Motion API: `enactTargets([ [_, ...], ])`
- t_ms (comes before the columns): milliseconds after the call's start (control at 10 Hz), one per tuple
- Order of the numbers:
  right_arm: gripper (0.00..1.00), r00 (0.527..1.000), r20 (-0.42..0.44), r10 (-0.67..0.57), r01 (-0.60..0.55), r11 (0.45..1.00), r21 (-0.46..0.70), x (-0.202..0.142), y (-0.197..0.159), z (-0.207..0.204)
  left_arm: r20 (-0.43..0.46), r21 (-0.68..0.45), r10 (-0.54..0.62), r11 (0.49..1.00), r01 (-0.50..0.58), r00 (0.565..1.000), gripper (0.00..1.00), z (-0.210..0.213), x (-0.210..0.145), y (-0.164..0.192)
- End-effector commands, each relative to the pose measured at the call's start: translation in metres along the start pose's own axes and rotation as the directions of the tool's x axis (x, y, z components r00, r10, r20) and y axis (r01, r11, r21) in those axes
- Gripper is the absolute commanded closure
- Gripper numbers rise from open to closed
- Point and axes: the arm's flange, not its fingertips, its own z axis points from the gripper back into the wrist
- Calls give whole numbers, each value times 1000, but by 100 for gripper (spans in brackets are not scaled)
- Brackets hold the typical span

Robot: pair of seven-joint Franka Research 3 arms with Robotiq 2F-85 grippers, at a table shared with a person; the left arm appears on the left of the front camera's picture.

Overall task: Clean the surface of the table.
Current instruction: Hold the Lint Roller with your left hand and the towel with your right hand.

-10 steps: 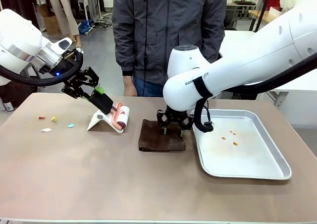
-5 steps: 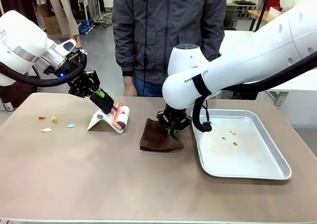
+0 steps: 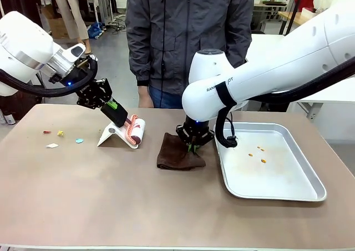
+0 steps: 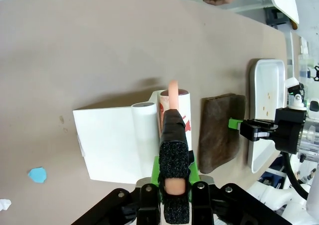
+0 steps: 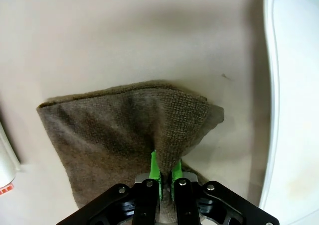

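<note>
The table (image 3: pixel 111 195) has a taupe top. My left gripper (image 3: pixel 113 111) is shut on the black foam handle of a lint roller (image 3: pixel 135 130), which rests in a white stand (image 3: pixel 113 134). In the left wrist view the left gripper (image 4: pixel 173 174) clamps that handle, with the lint roller (image 4: pixel 175 104) lying beyond it. My right gripper (image 3: pixel 194 142) is shut on a pinched-up fold of a brown cloth (image 3: pixel 175 156), whose near-tray edge is raised. In the right wrist view the right gripper (image 5: pixel 164 174) pinches the brown cloth (image 5: pixel 114 130).
Small scraps lie at the table's left: red (image 3: pixel 46 132), yellow (image 3: pixel 60 132), blue (image 3: pixel 79 140), white (image 3: pixel 51 145). A silver tray (image 3: pixel 288 191) with orange bits (image 3: pixel 260 151) sits at the right. A person (image 3: pixel 186 34) stands at the far edge.
My left gripper has closed on the roller's handle. My right gripper has pinched the cloth and pulled its tray-side edge up and inward, bunching it.
</note>
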Motion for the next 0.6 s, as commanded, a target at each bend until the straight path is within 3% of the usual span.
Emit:
enactTargets([
  [0,100,1000,-19,9,-8,999,42,1,-5,-3,33,-12,-11,1000,11,999,100,2,-3,-7],
  [200,100,1000,-23,-9,12,993,120,3,-18,6,57,-22,-21,1000,22,998,100,7,-8,-10],
  [500,100,997,-81,15,15,934,358,8,-54,23,123,-60,-62,996,69,990,100,28,-27,-20],
])
